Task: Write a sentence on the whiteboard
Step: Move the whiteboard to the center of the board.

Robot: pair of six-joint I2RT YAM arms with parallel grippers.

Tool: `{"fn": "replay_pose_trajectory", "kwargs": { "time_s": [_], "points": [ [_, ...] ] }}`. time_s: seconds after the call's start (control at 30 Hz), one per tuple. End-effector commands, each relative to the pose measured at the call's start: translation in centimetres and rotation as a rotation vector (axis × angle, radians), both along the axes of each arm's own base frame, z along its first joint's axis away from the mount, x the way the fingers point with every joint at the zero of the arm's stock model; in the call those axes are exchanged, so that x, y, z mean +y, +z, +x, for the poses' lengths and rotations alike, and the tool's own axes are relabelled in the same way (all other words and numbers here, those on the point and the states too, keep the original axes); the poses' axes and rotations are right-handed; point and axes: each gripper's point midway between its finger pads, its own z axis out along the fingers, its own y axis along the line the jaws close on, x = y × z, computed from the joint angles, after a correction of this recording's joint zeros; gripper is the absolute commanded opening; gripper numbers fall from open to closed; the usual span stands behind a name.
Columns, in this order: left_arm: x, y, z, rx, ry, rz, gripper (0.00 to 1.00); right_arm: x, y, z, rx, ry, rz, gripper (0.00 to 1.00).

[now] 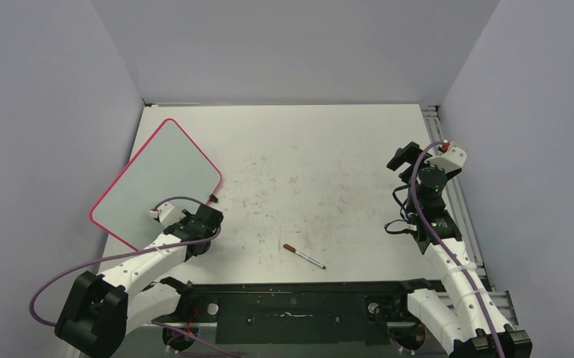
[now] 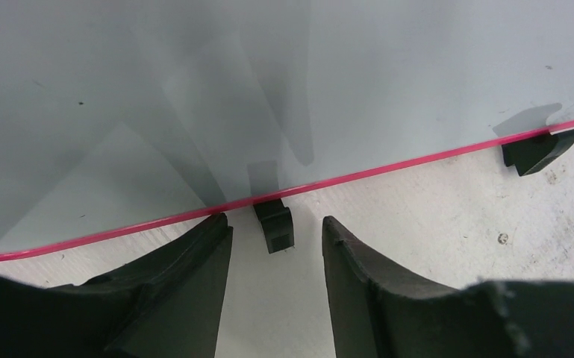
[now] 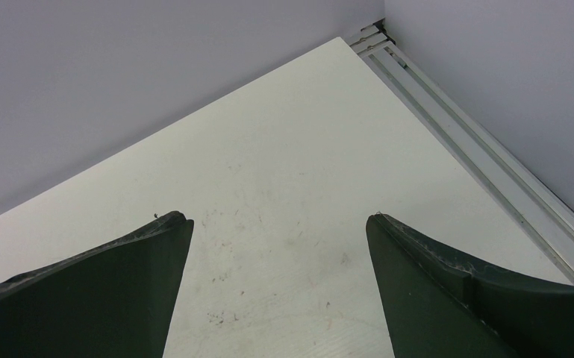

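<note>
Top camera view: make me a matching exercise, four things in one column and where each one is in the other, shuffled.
Things:
1. whiteboard
2. marker
3. left gripper
4. right gripper

Places:
A. near the right edge of the table, fingers wide apart over bare tabletop
B. left side of the table, towards the back, nothing written on it
C. lying on the table near the front, between the two arms
D. at the board's near edge, one finger on each side of a small black foot

Pairs: 1-B, 2-C, 3-D, 4-A
</note>
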Motion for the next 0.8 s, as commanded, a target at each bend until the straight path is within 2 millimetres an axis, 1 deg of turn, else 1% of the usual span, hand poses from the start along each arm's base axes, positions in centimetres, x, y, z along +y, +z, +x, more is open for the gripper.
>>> {"fn": "replay_pose_trajectory", "kwargs": {
  "time_s": [0.0,0.13,0.23,0.33,0.63,0.77],
  "points": [
    [0.47,0.51,0.70,-0.059,0.059,-0.011,0.45,0.23,2.31,0.35,-0.062,0.009,0.009,0.90],
    [0.57,0.07,0.76,-0.043,0.071,-0.015,0.43,0.28,2.23,0.45,-0.059,0.012,0.008,0.90],
    [0.67,0.06,0.90,-0.043,0.077,-0.009,0.38,0.30,2.16,0.47,-0.058,0.012,0.009,0.90],
    [0.71,0.04,1.02,-0.043,0.080,-0.008,0.37,0.31,2.04,0.55,-0.054,0.013,0.007,0.90],
    [0.70,-0.11,1.01,-0.036,0.077,-0.006,0.24,0.21,1.94,0.52,-0.049,0.011,-0.004,0.90],
    [0.70,-0.12,1.05,-0.025,0.076,0.000,0.14,0.10,1.88,0.50,-0.052,0.005,-0.004,0.90]
  ]
}}
